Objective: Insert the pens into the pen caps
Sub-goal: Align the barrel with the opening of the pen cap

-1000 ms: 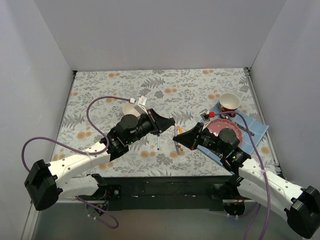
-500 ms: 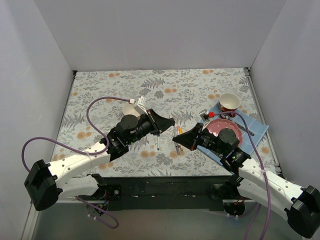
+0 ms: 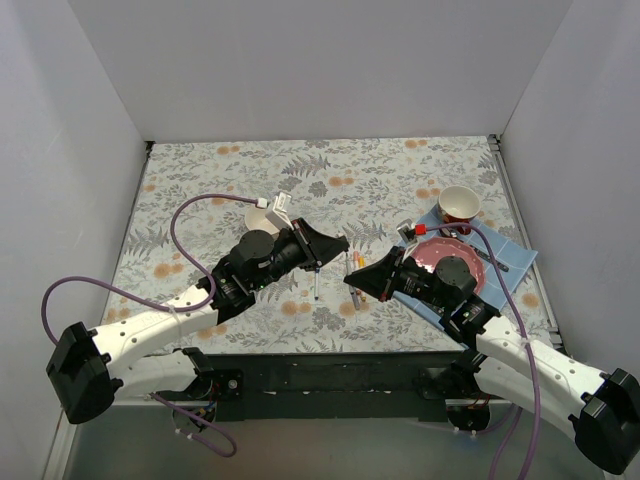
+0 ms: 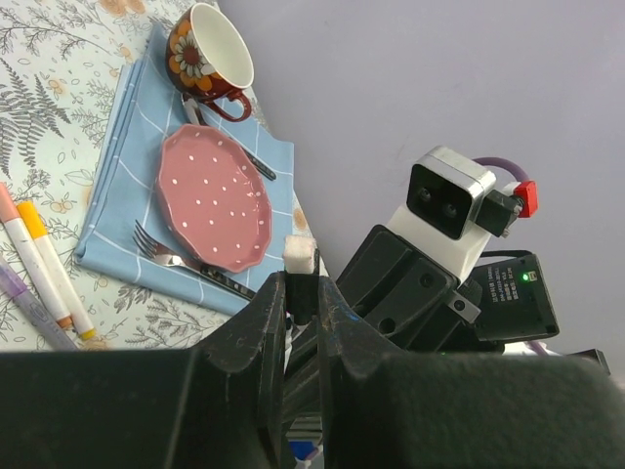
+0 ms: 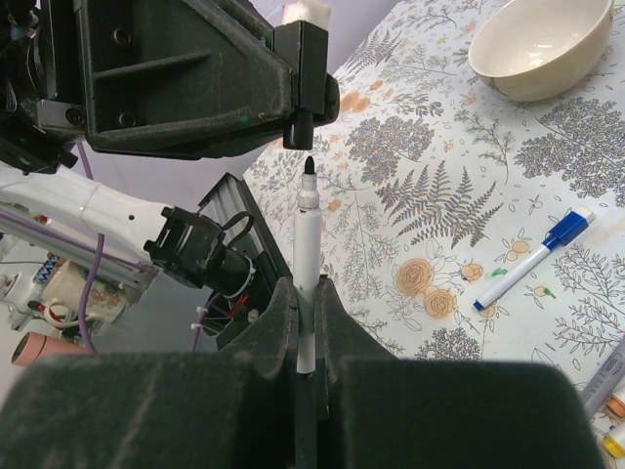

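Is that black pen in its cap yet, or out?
Out. The black pen has its tip just below the black cap, with a small gap between them.

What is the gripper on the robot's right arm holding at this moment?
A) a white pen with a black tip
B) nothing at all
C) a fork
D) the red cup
A: the right wrist view shows the right gripper shut on a white pen, its black tip aimed at a small black cap held by the left gripper.
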`<act>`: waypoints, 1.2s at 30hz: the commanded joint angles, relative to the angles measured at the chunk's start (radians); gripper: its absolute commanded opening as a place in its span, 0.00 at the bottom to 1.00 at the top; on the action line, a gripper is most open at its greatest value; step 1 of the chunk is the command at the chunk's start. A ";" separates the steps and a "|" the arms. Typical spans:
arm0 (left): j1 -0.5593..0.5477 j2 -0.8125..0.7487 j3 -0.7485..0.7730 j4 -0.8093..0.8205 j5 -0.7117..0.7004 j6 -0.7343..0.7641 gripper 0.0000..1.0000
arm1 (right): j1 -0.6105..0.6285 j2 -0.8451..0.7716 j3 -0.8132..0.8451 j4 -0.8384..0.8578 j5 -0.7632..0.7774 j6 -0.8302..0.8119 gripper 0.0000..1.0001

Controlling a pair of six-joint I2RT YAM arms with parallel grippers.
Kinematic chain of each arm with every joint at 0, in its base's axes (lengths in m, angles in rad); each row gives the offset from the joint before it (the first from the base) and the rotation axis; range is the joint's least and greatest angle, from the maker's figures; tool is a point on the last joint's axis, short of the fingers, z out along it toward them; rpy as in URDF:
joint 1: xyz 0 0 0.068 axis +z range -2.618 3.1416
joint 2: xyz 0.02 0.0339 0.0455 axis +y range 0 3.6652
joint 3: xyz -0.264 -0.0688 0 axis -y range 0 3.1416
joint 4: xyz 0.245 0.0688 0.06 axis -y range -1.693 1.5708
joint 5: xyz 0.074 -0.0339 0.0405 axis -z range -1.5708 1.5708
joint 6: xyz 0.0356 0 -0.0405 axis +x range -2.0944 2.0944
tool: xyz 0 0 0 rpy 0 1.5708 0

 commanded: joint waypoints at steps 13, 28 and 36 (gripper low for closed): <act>-0.004 -0.017 -0.018 0.001 -0.001 0.027 0.00 | 0.005 -0.002 0.030 0.053 0.006 0.009 0.01; -0.004 -0.023 -0.058 0.010 0.098 0.044 0.00 | 0.003 0.018 0.050 0.045 0.030 0.012 0.01; -0.024 -0.032 -0.120 0.022 0.166 0.033 0.00 | -0.007 0.041 0.208 -0.116 0.159 -0.096 0.01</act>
